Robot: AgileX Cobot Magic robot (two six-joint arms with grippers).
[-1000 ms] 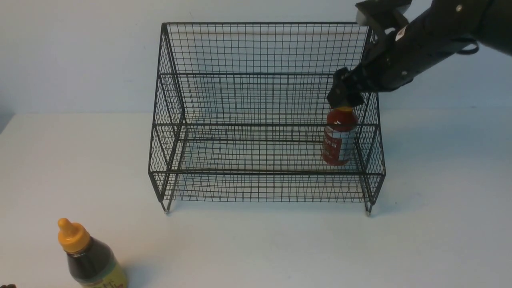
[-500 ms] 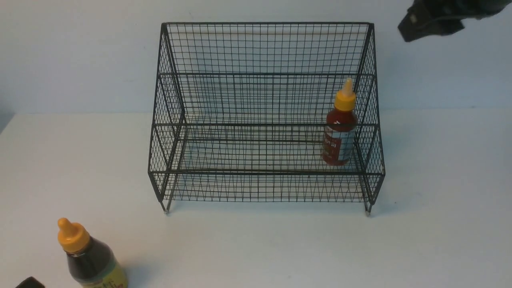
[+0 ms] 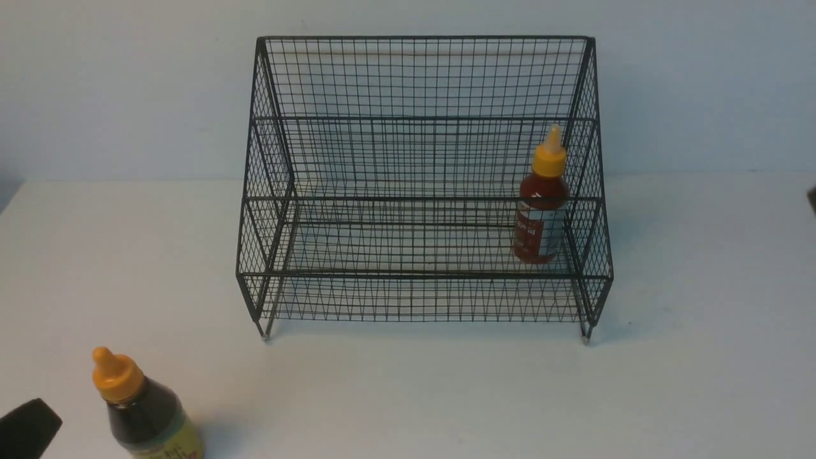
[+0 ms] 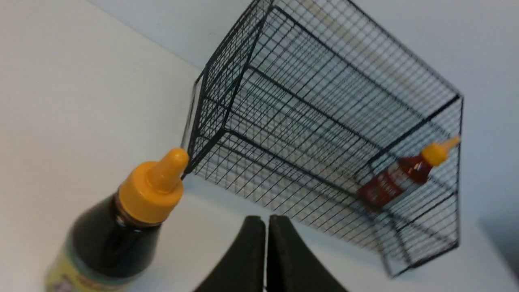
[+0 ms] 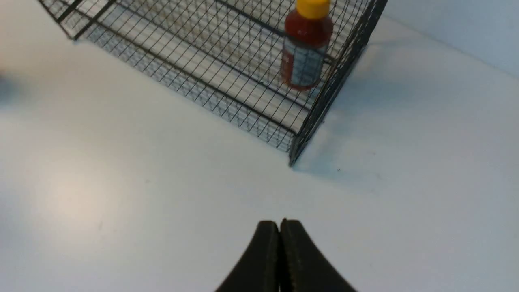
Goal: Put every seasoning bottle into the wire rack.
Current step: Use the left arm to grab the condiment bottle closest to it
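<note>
Your red sauce bottle point(image 3: 540, 220) is in the wire rack point(image 3: 424, 276), at its right end, near the side mesh; near upright, nozzle up, long axis leaning slightly right at the top. Your dark sauce bottle point(image 3: 150, 414) is on the table point(image 3: 408, 395), outside the rack, front left of it; nozzle points up and a bit left, base cut off by the front view. Rack holds just the red one. Left gripper point(image 4: 261, 221) closed, empty. Right gripper point(image 5: 279, 223) closed, empty.
</note>
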